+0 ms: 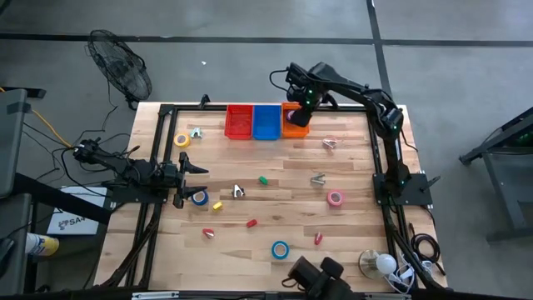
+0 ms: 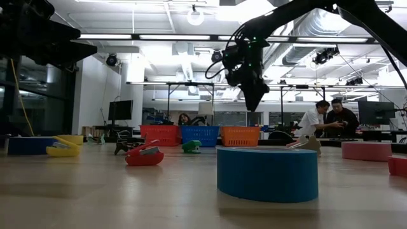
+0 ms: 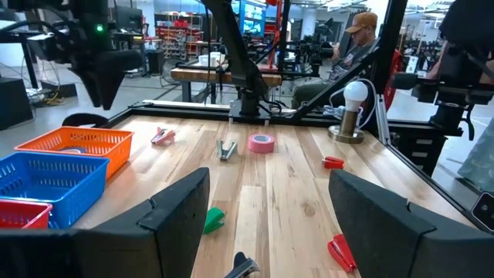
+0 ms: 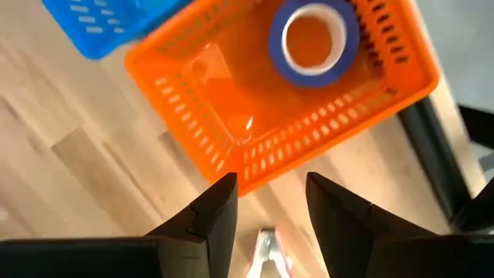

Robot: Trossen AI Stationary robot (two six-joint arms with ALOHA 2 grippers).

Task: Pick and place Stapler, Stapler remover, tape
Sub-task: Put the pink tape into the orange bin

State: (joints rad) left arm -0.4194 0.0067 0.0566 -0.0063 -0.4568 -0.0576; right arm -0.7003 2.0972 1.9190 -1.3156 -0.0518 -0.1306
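**Orange basket holds 1 blue tape roll under the right gripper**

Orange plastic fills the right wrist view: the orange basket (image 4: pixel 278 108) is seen from above with 1 blue tape roll (image 4: pixel 312 37) lying flat in a corner of it. That roll is barely made out in the high view, where the right gripper (image 1: pixel 301 107) hangs above the basket at the table's far edge. The right gripper's fingers (image 4: pixel 208 216) are parted with nothing between them, and the roll lies well apart from them, down inside the basket. A small metal item (image 4: pixel 266 251) is seen on the wood between the fingertips, but what it is cannot be told.

The red basket (image 1: pixel 239 122) and blue basket (image 1: pixel 266 122) stand beside the orange one along the far edge. A yellow tape roll (image 1: pixel 181 140) lies near the left edge, a pink tape roll (image 1: pixel 335 197) near the right edge, and another blue roll (image 1: pixel 280 248) near the front edge.

The left gripper (image 1: pixel 190 179) waits at the left edge, its fingers spread and empty, with a further blue roll (image 1: pixel 200 197) just beside it. People at desks behind the table are shown only by the low view and the left wrist view.
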